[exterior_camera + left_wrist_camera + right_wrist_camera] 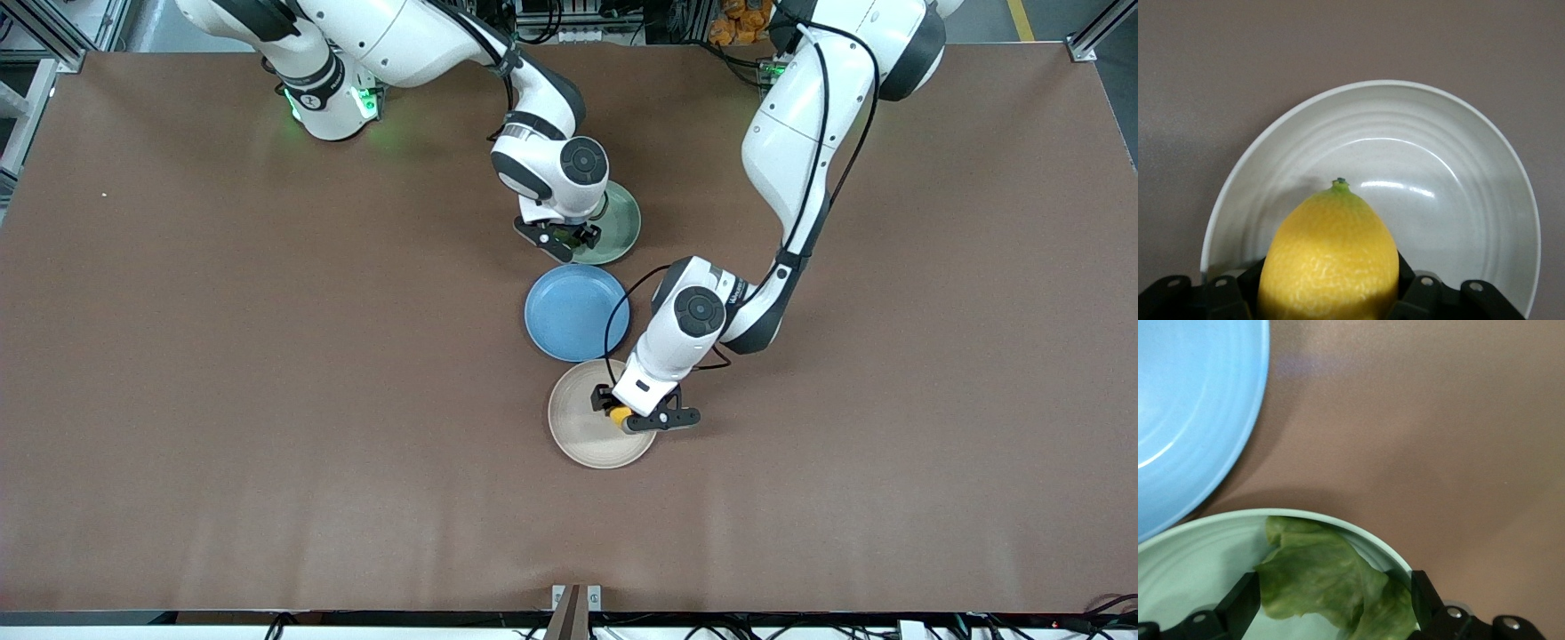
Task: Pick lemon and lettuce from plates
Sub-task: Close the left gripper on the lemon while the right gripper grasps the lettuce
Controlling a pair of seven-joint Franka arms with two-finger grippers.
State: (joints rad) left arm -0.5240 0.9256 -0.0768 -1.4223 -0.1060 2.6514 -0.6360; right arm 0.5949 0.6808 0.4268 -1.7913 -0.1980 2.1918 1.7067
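The yellow lemon [620, 414] sits between the fingers of my left gripper [624, 418], low over the beige plate [576, 418] near its middle. In the left wrist view the lemon [1331, 257] fills the gap, with both pads against its sides and the plate [1458, 220] under it. My right gripper [564, 236] is down at the pale green plate [624, 222], at its left edge in the front view. In the right wrist view its fingers [1241, 603] are spread on either side of the wrinkly green lettuce [1318, 577], which lies on the plate [1185, 567] by the rim.
An empty blue plate [576, 313] lies between the green and beige plates, close to both; it also shows in the right wrist view [1185, 407]. The brown table [267, 400] spreads wide around the three plates.
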